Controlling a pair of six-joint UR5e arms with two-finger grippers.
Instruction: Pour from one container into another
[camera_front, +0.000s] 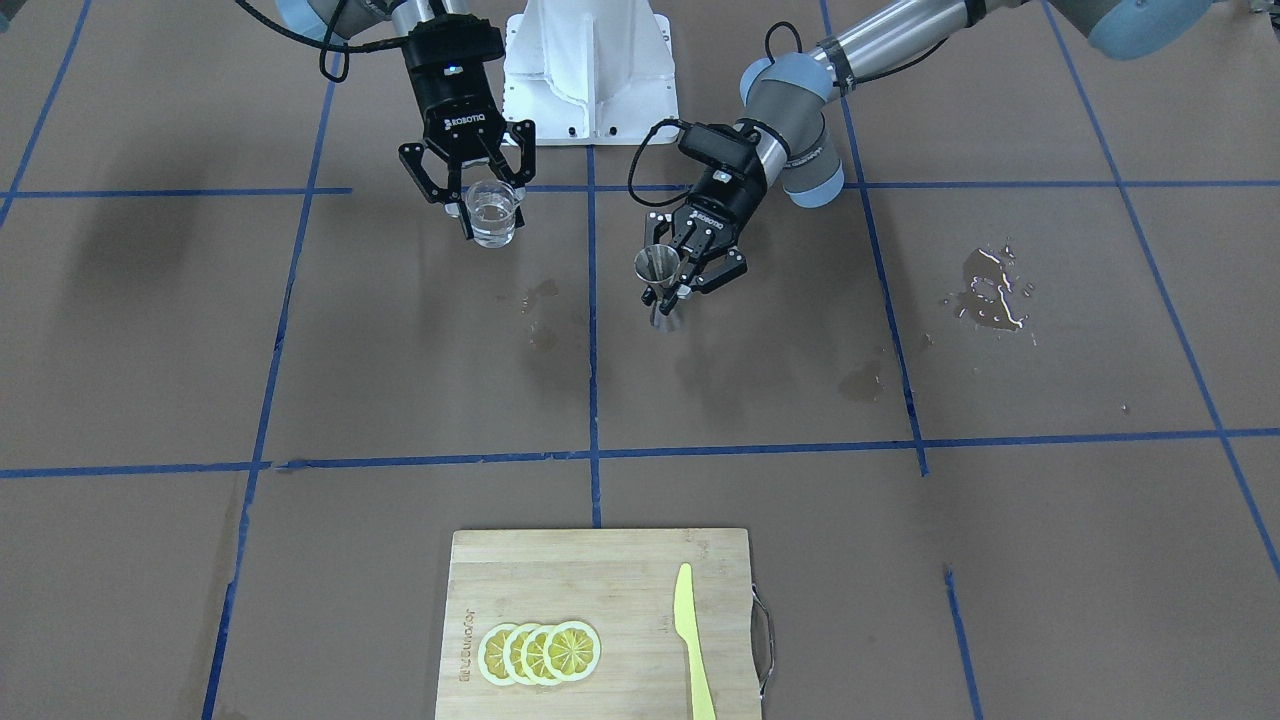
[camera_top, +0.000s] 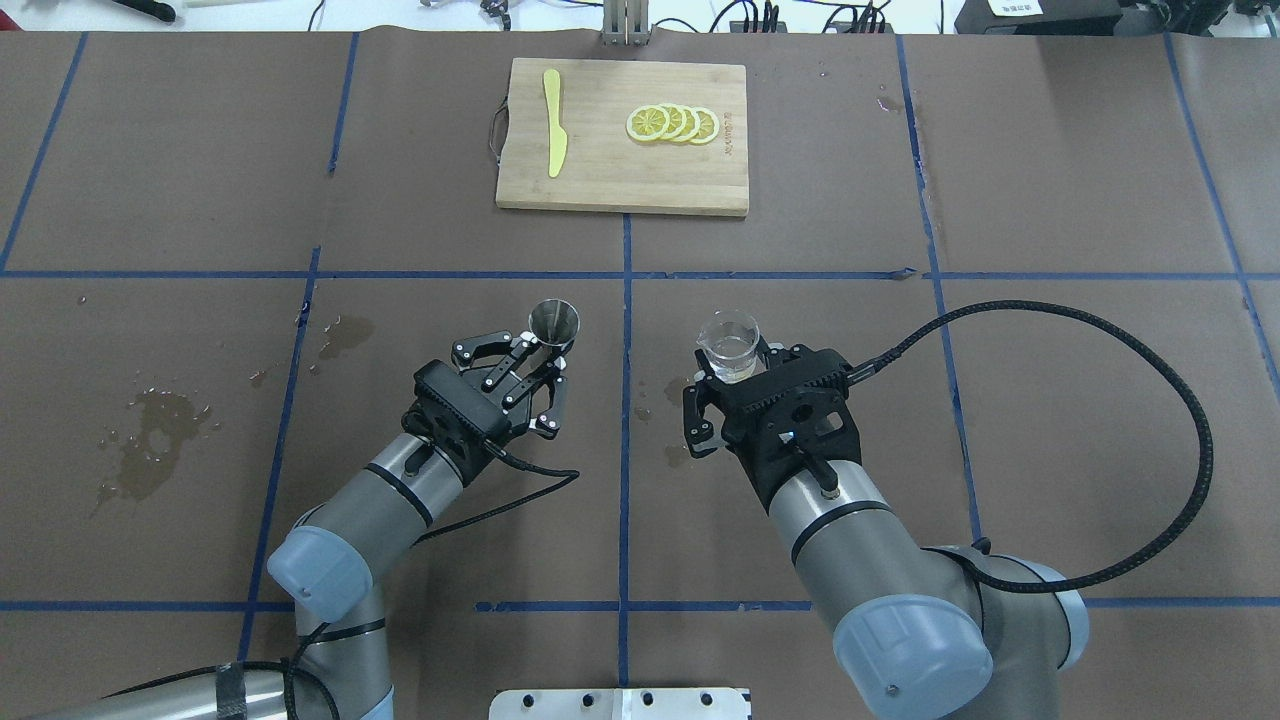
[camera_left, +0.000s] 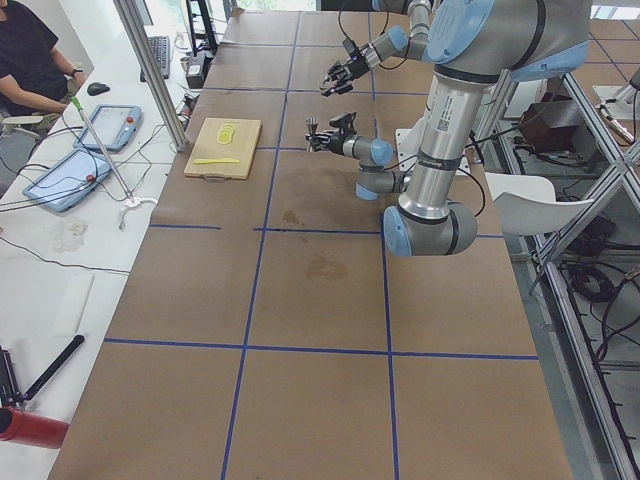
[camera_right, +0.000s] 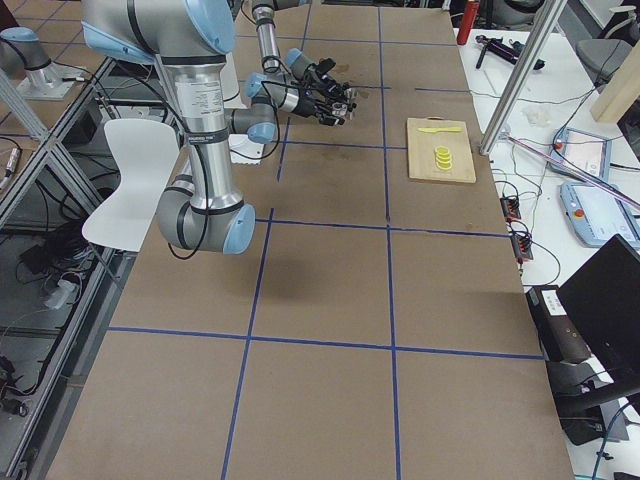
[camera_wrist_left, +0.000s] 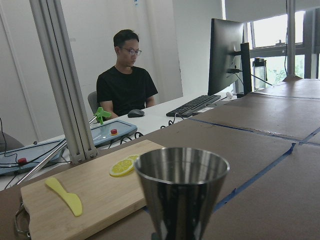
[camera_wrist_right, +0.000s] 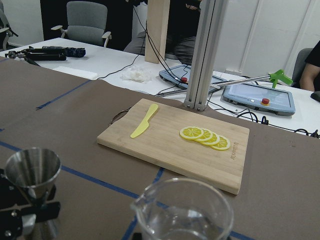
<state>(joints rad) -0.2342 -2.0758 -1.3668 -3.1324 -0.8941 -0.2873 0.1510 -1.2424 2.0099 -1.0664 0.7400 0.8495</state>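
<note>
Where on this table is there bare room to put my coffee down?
Bare paper lies between the cutting board and the jigger and glass cup, and on both sides of the board. Crowded: the middle, where the left gripper clamps the jigger and the right gripper the cup. Avoid the puddle on the robot's left.

Even, diffuse light from above fills all 6 views, so the brown table (camera_front: 300, 350) carries only faint, soft-edged shadows, the broadest a dim smudge in the front-facing view's upper left, while the wet patch (camera_front: 990, 290) glints white. In the left wrist view the window (camera_wrist_left: 270, 30) is washed out and the steel jigger (camera_wrist_left: 181, 185) shows pale streaked reflections. In the right wrist view the glass measuring cup (camera_wrist_right: 185, 215) at the bottom edge is slightly soft, and both side views stretch and lean toward their edges.
</note>
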